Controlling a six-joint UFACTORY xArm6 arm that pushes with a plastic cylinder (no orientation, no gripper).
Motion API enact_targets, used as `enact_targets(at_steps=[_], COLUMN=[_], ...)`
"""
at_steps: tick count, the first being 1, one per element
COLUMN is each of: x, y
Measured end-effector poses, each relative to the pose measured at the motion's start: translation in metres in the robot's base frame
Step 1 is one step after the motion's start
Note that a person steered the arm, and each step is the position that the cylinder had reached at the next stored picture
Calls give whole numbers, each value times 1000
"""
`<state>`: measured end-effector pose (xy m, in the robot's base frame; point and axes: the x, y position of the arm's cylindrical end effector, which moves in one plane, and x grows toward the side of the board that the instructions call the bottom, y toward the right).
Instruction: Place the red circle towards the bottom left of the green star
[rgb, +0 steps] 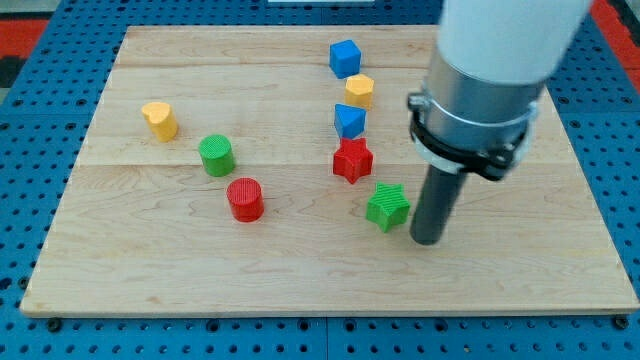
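The jawless rod's tip (427, 241) rests just right of the green star (387, 206), well apart from the red circle (245, 198); a direct leftward sweep risks displacing the star

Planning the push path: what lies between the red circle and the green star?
Nothing: in the camera view, only bare board separates the red circle from the green star. My tip sits right of the star.

Pale wooden board (130, 270) with faint grain stripes, sitting on a blue mat (30, 150). Ribbed blocks: red circle (245, 199), green star (387, 207), red star (352, 159), green cylinder (216, 155), two blue, two yellow. My tip (427, 238) is dark grey.
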<state>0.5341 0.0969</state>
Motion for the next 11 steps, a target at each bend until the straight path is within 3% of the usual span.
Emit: enact_targets(at_steps=[3,4,5,6,7,8,9,10,11], x=[0,34,44,9,-51,-61,-27,-9,10], y=[-49,-61,-179,-269,-259,-198,-155,-214,-161])
